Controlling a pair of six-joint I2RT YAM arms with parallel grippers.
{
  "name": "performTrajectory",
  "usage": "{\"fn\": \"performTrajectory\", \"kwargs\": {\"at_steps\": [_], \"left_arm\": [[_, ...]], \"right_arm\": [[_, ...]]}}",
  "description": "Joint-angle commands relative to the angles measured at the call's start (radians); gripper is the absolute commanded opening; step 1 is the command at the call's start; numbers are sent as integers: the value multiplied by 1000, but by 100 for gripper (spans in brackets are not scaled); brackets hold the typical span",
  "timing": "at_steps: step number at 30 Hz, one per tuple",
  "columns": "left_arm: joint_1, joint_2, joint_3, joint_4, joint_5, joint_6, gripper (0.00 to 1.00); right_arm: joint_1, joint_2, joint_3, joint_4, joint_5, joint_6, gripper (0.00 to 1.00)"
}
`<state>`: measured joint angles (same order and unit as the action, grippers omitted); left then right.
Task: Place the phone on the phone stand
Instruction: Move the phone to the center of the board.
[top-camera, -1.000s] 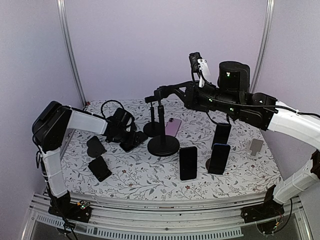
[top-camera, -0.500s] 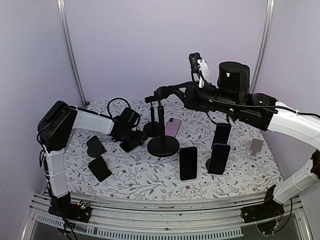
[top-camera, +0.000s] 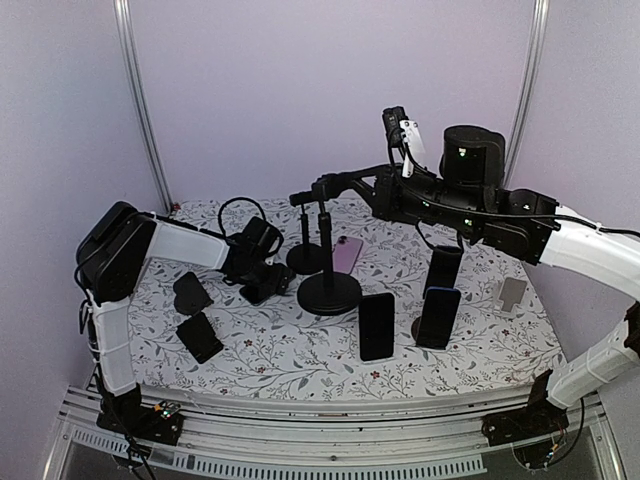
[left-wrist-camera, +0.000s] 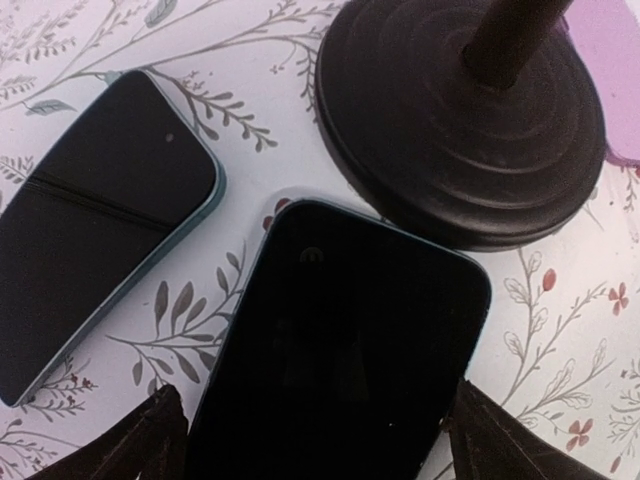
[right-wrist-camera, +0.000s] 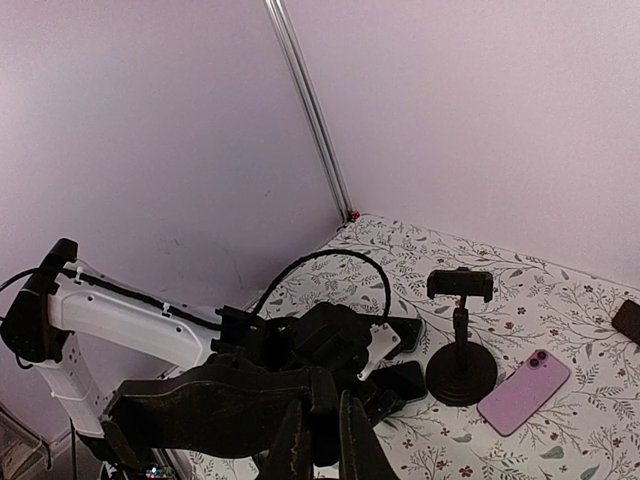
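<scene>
A: Where is the phone (left-wrist-camera: 340, 340) found?
B: It is laid flat on the flowered surface (left-wrist-camera: 250, 130), its top edge just beside the round base of the stand (left-wrist-camera: 455, 125).
A: How is the left pincer (left-wrist-camera: 320, 450) set?
B: It is held low over the phone, its fingers spread wide apart, one outside each long edge. No contact with the phone can be made out.
A: What else is seen nearby?
B: A second phone (left-wrist-camera: 100, 230) with a teal rim is laid to the left, apart from the first, and a pink phone (left-wrist-camera: 612, 80) is seen past the base.
A: And the right pincer (right-wrist-camera: 322, 440)?
B: It is closed, fingers gripping the stand, and is held high at the top of the stand's post.
</scene>
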<state>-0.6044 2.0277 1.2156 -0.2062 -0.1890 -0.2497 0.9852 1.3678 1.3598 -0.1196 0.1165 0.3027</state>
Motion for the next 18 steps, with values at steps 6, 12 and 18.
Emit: {"fn": "performTrajectory", "kwargs": {"at_steps": [6, 12, 18], "left_arm": [[-2, 83, -51, -214, -2, 3, 71], [51, 32, -131, -169, -22, -61, 59], [107, -19, -204, -120, -15, -90, 58]], "right_arm": [[-1, -49, -2, 97, -24, 22, 1], [5, -41, -22, 111, -35, 34, 1], [29, 3, -20, 148, -29, 44, 1]]}}
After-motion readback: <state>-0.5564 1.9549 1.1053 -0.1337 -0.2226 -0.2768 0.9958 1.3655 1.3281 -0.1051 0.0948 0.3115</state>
